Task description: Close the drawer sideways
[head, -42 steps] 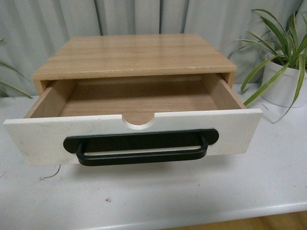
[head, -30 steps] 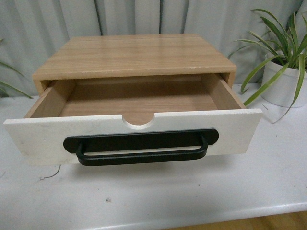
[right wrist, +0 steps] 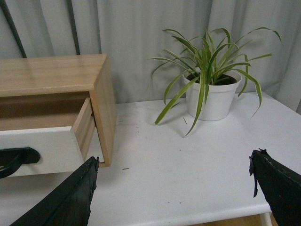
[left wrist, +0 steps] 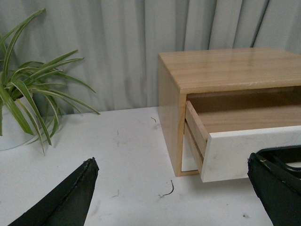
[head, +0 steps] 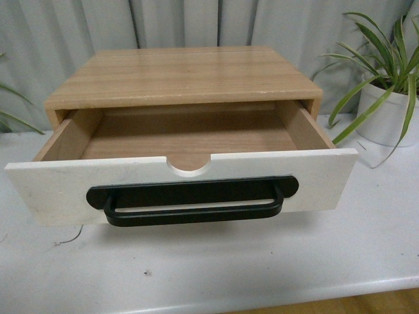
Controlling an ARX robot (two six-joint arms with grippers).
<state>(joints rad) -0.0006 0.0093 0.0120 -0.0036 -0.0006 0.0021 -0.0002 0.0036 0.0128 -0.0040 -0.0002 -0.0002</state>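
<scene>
left gripper [left wrist: 171, 162] is hanging with its jaws spread wide and nothing between them, low over the table [left wrist: 127, 141], looking at the left end of the drawer [left wrist: 230, 153]. right gripper [right wrist: 174, 157] is likewise gaping wide and empty, facing the drawer's other end, with the potted plant [right wrist: 211, 94] standing well beyond it. neither arm is showing in the front view. change over the last fraction of a second: none that i am finding. the drawer's white front and black bar handle [head: 193, 203] are sitting in the same place in all three front pictures. the drawer is standing pulled well out of the wooden cabinet [head: 183, 75], its light wood floor exposed. judgement: the closing push is not yet starting, and both arms are keeping clear of the drawer. the next move is probably calling for one gripper coming against the drawer and pressing it back into the cabinet. uneven pressure is risking a jam, or the whole cabinet sliding on the table.
</scene>
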